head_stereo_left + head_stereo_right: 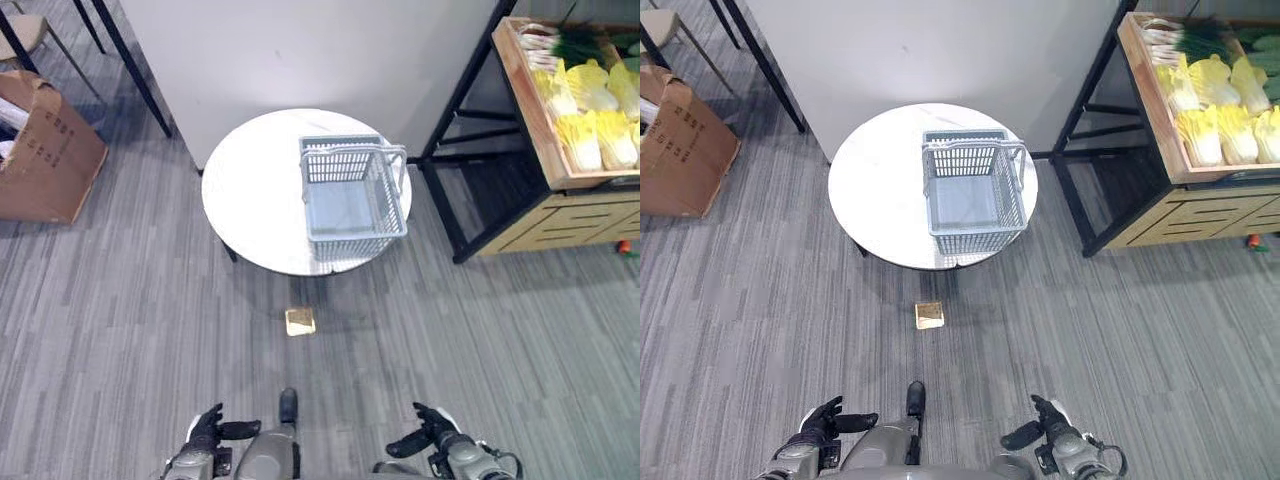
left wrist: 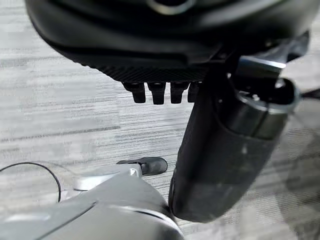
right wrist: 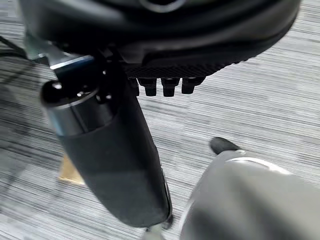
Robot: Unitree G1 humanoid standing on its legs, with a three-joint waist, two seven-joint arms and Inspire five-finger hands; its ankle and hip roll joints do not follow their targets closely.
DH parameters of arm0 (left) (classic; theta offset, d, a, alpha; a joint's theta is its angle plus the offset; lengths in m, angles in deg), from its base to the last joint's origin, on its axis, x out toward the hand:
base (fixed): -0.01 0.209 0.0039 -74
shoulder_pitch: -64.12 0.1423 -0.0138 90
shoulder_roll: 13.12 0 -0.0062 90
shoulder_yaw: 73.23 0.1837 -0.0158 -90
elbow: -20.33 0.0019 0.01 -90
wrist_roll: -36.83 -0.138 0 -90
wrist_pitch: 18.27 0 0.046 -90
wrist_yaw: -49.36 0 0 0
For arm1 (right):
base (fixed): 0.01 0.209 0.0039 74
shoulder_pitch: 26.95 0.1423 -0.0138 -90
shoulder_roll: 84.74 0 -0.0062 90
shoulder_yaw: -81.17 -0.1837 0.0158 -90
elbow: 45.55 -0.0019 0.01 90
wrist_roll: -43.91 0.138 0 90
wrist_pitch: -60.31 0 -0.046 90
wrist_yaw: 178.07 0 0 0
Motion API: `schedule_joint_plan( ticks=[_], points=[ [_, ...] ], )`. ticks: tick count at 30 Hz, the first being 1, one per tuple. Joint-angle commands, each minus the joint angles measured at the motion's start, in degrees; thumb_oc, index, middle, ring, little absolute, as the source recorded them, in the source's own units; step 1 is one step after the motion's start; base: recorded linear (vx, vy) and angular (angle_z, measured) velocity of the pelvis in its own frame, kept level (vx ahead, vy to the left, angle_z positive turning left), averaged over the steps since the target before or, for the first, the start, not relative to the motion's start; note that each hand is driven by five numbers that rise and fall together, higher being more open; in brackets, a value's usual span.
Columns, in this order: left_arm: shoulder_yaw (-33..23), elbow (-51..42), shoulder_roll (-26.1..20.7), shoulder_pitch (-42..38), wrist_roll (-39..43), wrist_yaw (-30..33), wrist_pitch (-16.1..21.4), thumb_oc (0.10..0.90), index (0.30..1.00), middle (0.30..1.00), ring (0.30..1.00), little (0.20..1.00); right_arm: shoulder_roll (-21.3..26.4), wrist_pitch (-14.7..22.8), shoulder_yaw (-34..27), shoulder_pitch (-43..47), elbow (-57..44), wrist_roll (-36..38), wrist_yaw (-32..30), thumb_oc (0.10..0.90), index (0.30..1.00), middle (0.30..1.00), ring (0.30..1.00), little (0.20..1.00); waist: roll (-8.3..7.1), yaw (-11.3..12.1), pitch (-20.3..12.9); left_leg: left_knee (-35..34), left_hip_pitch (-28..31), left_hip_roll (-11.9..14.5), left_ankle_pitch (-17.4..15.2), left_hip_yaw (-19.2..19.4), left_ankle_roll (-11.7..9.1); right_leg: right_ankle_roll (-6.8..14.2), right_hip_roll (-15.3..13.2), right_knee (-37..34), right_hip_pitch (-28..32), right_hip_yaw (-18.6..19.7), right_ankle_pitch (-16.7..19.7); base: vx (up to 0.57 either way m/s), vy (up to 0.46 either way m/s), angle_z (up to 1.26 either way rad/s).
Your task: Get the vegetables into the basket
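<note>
A grey plastic basket [image 1: 345,165] stands empty on the right half of a round white table [image 1: 255,190], its handle folded toward the far right rim. Pale yellow cabbages [image 1: 590,120] and some green leafy vegetables [image 1: 580,40] lie in a wooden tray [image 1: 523,100] at the upper right, well away from the table. My left hand [image 1: 208,428] and right hand [image 1: 430,430] hang low near the bottom edge, far from both basket and vegetables. Both are open and hold nothing. The thumb [image 2: 220,160] of the left hand and the thumb [image 3: 110,155] of the right stick out over the grey floor.
A black metal rack [image 1: 460,140] stands between the table and the wooden tray's cabinet. A white wall panel [image 1: 300,50] rises behind the table. A cardboard box [image 1: 45,150] sits at the far left. A small yellowish square [image 1: 300,321] lies on the floor before the table.
</note>
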Motion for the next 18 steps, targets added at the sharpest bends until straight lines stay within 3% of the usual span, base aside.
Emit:
schedule_joint_plan(
  ticks=[1,3,7,9,11,12,14,15,18],
  points=[
    [-0.6,2.2,-0.2,3.6,-4.0,0.1,-0.8,0.900,1.000,1.000,1.000,1.000,3.1,0.4,1.7,-0.2,-2.4,0.7,-0.5,0.900,1.000,1.000,1.000,1.000,0.34,0.8,0.8,5.0,-2.0,1.4,-6.1,-3.5,-3.4,1.0,-0.3,-0.2,-2.3,-0.5,10.4,0.21,0.228,0.00],
    [-1.3,2.7,-0.6,3.6,-4.0,0.1,-1.1,0.900,1.000,1.000,1.000,1.000,2.9,0.5,1.9,0.0,-3.5,0.8,-0.4,0.900,1.000,1.000,1.000,1.000,0.58,0.3,0.9,3.5,0.6,1.5,-6.6,-3.4,-3.2,0.5,-0.3,-0.6,-4.3,-2.9,9.3,0.23,0.139,-0.04],
    [-2.0,3.6,-0.8,3.4,-3.3,-0.2,-1.1,0.900,1.000,1.000,1.000,1.000,2.6,0.7,2.2,1.1,-4.0,1.6,-0.2,0.900,1.000,1.000,1.000,1.000,0.69,-0.8,1.9,2.1,4.0,2.3,-7.9,-3.9,-4.4,0.4,0.6,-12.1,-7.7,-6.5,6.4,0.22,-0.029,-0.17],
    [-2.7,4.5,-0.9,3.2,-3.1,-0.2,-1.3,0.900,1.000,1.000,1.000,1.000,2.6,0.7,3.1,1.5,-4.4,1.1,0.1,0.900,1.000,1.000,1.000,1.000,0.40,-1.3,2.3,2.1,5.5,2.6,-9.1,-4.7,-5.0,1.1,0.8,-17.1,-8.8,-5.9,7.1,0.21,-0.095,0.11],
    [-2.7,4.5,-0.9,3.2,-3.1,-0.2,-1.3,0.900,1.000,1.000,1.000,1.000,2.6,0.7,3.1,1.5,-4.4,1.1,0.1,0.900,1.000,1.000,1.000,1.000,0.41,-1.3,2.3,2.1,5.6,2.6,-9.1,-4.7,-5.0,1.1,0.9,-17.1,-8.8,-5.9,7.2,0.21,-0.097,0.37],
    [-4.2,5.7,-0.8,3.5,-3.0,0.0,-1.2,0.900,1.000,1.000,1.000,1.000,2.7,0.4,4.1,1.0,-4.9,-0.5,0.7,0.900,1.000,1.000,1.000,1.000,0.10,-2.6,2.1,2.5,8.6,3.4,-11.4,-6.3,-6.3,2.3,0.9,-20.4,-11.6,-3.2,9.9,0.41,-0.206,0.43],
    [-4.1,5.9,-0.4,3.9,-3.5,-0.3,-1.3,0.900,1.000,1.000,1.000,1.000,2.7,0.3,4.1,0.6,-4.6,-0.8,0.5,0.900,1.000,1.000,1.000,1.000,-0.07,-2.3,1.8,3.8,9.6,3.8,-12.3,-6.8,-7.2,1.5,1.5,-19.4,-10.1,-3.6,8.8,0.45,-0.297,0.40],
    [-3.6,5.6,0.5,4.2,-3.3,-0.6,-1.1,0.900,1.000,1.000,1.000,1.000,3.2,0.4,4.1,0.2,-5.0,-0.6,1.0,0.900,1.000,1.000,1.000,1.000,0.67,-2.7,0.8,4.9,10.6,5.4,-11.8,-7.5,-8.4,0.5,2.9,-19.3,-9.1,-4.8,7.8,0.30,-0.246,0.44],
    [-3.6,5.3,1.4,4.5,-1.9,-0.9,-1.0,0.900,1.000,1.000,1.000,1.000,3.6,0.8,3.9,-0.1,-5.1,-0.1,0.8,0.900,1.000,1.000,1.000,1.000,1.29,-3.0,0.4,6.4,10.3,6.6,-10.8,-8.1,-9.5,-0.5,4.1,-19.4,-8.1,-6.2,6.8,0.17,-0.163,0.36]
  ],
)
